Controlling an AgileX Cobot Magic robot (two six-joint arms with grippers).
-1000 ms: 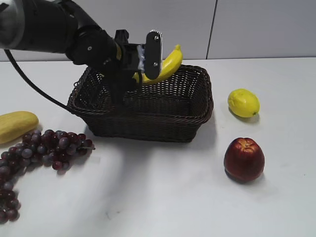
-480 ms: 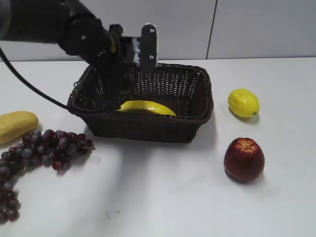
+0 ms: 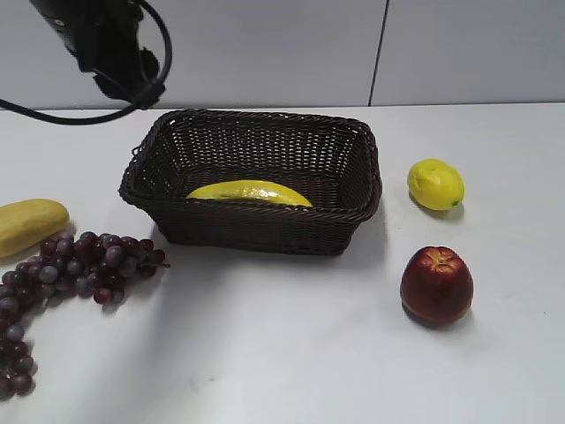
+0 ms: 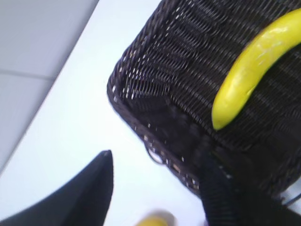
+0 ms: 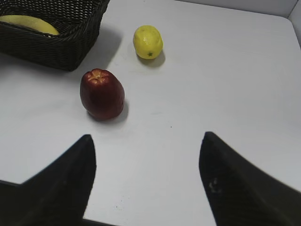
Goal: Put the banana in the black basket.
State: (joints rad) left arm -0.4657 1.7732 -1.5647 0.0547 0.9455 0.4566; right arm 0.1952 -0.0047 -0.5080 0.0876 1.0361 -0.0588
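The banana (image 3: 250,193) is long, curved and bright yellow and lies inside the black basket (image 3: 353,205), a dark woven wicker basket at mid-table. It also shows in the left wrist view (image 4: 249,70) on the basket's floor (image 4: 188,56), and a part shows in the right wrist view (image 5: 29,22). My left gripper (image 4: 157,162) is open and empty, raised above the basket's left end. In the exterior view only the left arm (image 3: 106,44) shows, at the top left. My right gripper (image 5: 146,141) is open and empty over bare table.
A lemon (image 3: 435,184) and a red apple (image 3: 436,284) lie right of the basket. A bunch of dark grapes (image 3: 62,274) and a stubby pale-yellow fruit (image 3: 28,224) lie at the left. A white wall runs behind the table.
My left gripper held the banana over the basket, let it go into the basket, then rose and pulled back to the upper left. The banana now rests in the basket.
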